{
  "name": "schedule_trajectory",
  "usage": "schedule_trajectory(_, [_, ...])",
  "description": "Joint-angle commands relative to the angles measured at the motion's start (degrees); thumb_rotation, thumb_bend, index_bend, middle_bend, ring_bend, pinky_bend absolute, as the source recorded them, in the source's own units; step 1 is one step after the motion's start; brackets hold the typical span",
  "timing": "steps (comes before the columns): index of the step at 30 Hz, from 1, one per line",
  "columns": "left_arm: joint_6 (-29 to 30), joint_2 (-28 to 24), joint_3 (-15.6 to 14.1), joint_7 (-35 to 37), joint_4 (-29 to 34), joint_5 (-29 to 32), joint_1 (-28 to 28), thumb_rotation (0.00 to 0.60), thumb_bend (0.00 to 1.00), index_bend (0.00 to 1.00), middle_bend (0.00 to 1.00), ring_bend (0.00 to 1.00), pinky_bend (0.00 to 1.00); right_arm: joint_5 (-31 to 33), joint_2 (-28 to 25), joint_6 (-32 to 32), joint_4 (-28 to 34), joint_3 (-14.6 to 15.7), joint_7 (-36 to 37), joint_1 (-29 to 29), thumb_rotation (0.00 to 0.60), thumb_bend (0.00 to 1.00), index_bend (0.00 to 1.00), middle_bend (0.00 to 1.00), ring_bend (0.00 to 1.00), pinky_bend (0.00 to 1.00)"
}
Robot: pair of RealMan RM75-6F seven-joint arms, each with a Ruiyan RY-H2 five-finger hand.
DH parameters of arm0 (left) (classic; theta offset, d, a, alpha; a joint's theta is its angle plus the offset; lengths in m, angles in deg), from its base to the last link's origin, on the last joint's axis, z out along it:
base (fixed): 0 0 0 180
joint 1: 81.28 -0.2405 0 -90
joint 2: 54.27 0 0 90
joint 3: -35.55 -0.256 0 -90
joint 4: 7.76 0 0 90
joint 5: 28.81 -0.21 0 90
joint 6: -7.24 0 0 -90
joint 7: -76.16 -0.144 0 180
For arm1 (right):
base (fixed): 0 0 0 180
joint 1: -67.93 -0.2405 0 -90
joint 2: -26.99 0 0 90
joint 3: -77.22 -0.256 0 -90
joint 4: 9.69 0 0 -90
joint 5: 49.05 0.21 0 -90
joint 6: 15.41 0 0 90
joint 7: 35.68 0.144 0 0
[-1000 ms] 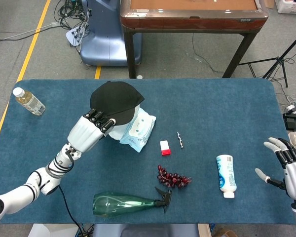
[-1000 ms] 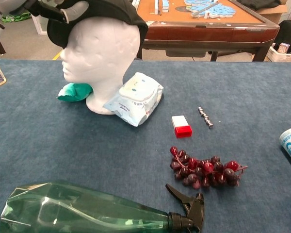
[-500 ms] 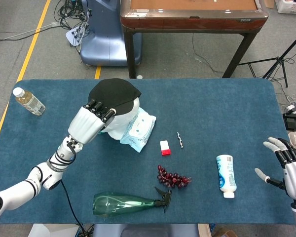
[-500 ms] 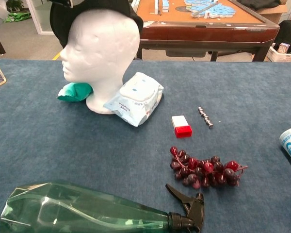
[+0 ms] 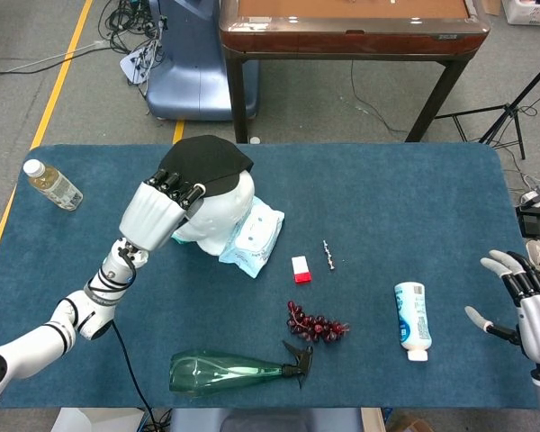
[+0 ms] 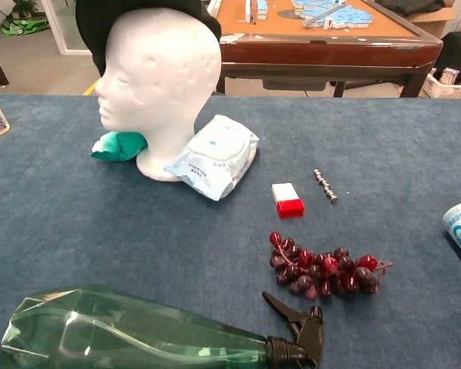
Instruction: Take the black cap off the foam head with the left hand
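At table's left-centre, left hand point(image 5: 156, 209) grips the brim edge of the black cap point(image 5: 202, 164), fingers curled over it. Cap is lifted off the front of the foam head point(image 6: 160, 73), covering only the crown and back. Wipes pack point(image 6: 213, 156) leans on the head's base, green cloth point(image 6: 117, 146) under the chin. Right hand point(image 5: 526, 301) at table's right edge, fingers spread, holding nothing; white bottle point(image 5: 411, 320) near it. Grapes point(image 6: 323, 267), green spray bottle point(image 6: 138, 334) toward front

Open blue table point(image 5: 405, 198) lies at three o'clock of the foam head point(image 5: 218, 214); a wipes pack point(image 5: 252, 236) crowds its base, perhaps touching, at four o'clock.
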Motion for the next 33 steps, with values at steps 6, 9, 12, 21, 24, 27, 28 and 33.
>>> schedule_trajectory(6, [-1.72,0.43,1.5,1.26,-3.88,2.86,0.58,0.6,0.66,0.63,0.82,0.65,0.69,-0.1,-0.02,0.23,-0.02,0.03,0.09,0.08,0.6,0.13,0.25,0.22,0.16,0.3])
schedule_trajectory(9, [-2.53,0.8,2.28,2.52,-6.4,4.72,0.41,0.6,0.66,0.63,0.82,0.65,0.69,-0.01,-0.06,0.24,-0.07,0.0,0.26,0.1,0.6,0.13,0.25,0.22,0.16,0.3])
schedule_trajectory(12, [-2.74,0.98,2.13,3.43,-9.14,5.48,0.03,0.6,0.66,0.63,0.82,0.65,0.69,0.0,-0.04,0.14,-0.12,0.0,0.28,0.05,0.6,0.13,0.25,0.22,0.16,0.3])
schedule_trajectory(21, [-1.15,-0.19,-3.53,5.23,-20.07,2.88,-3.81,0.6,0.66,0.63,0.82,0.65,0.69,0.02,-0.03,0.32,-0.07,-0.03,0.23,0.13,0.6,0.13,0.25,0.22,0.16,0.3])
schedule_trajectory(24, [-0.28,-0.78,-5.43,6.62,-22.7,2.36,-6.1,0.6,0.66,0.63,0.82,0.65,0.69,0.02,0.03,0.16,-0.05,0.01,0.02,0.07,0.6,0.13,0.25,0.22,0.16,0.3])
schedule_trajectory(27, [1.29,-0.92,-7.28,7.56,-24.69,1.59,-8.34,0.6,0.66,0.63,0.82,0.65,0.69,-0.1,0.15,0.01,-0.01,0.1,-0.36,-0.01,0.6,0.13,0.25,0.22,0.16,0.3])
schedule_trajectory(28, [1.72,-0.89,-7.91,7.68,-25.24,1.27,-9.0,0.6,0.66,0.63,0.82,0.65,0.69,-0.12,0.19,-0.06,0.02,0.11,-0.49,-0.04,0.6,0.13,0.25,0.22,0.16,0.3])
schedule_trajectory(33, [2.62,-0.9,-11.36,5.69,-27.66,-0.3,-12.65,0.6,0.66,0.63,0.82,0.65,0.69,-0.14,0.34,-0.18,0.14,0.19,-0.98,-0.07,0.6,0.13,0.25,0.22,0.16,0.3])
